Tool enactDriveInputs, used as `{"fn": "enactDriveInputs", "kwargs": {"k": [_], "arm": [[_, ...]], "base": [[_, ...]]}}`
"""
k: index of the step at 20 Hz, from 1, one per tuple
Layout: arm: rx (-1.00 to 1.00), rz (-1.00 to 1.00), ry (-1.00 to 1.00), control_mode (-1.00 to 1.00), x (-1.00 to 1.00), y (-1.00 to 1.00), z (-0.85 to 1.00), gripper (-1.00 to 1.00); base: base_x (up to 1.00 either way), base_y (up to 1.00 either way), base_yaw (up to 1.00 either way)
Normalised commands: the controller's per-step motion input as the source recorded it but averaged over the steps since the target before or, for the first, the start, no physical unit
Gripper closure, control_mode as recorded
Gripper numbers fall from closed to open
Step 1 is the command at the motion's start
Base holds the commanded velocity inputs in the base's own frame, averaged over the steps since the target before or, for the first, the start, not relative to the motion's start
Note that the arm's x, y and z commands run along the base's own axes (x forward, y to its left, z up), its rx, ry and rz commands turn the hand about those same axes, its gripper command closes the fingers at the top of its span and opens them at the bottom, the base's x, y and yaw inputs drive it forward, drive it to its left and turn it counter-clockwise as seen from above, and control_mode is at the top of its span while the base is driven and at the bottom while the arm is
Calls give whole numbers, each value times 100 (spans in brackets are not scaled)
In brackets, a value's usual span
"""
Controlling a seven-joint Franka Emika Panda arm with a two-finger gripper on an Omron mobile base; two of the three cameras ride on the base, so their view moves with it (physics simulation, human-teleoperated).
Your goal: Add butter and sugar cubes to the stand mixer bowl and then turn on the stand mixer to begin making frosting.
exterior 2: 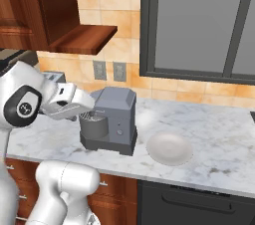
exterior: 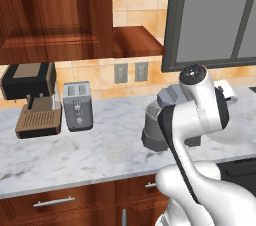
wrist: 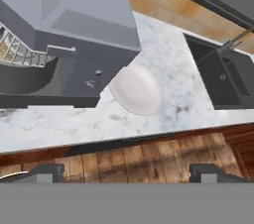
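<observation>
L to R on the marble counter [exterior: 100, 155]: coffee machine [exterior: 31, 97] at far L, toaster [exterior: 78, 105] just beside it, then open counter, then the mixer [exterior 2: 115, 119] w/ bowl [exterior 2: 93, 126] on its base under the head, wire guard around the top of the bowl. White plate [exterior 2: 169, 149] just R of the mixer base, not touching. Sink [wrist: 225, 77] further R in hand view. Gripper [wrist: 126, 173] spread wide, nothing between the tips, up beside the mixer's bowl side, angled at mixer and plate. Butter and sugar cubes: can't tell where.
</observation>
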Motion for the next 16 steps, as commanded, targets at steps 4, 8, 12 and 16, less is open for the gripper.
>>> {"fn": "enactDriveInputs", "kwargs": {"k": [4, 8, 12, 16], "arm": [[-6, -14, 9, -100, 4, -71, -36, -100], [0, 0, -6, -100, -20, -45, -67, -100], [0, 6, -24, -100, -15, -5, -68, -100], [0, 1, -16, -100, 6, 0, -44, -100]], "base": [[0, 0, 0], [0, 0, 0], [0, 0, 0], [0, 0, 0]]}}
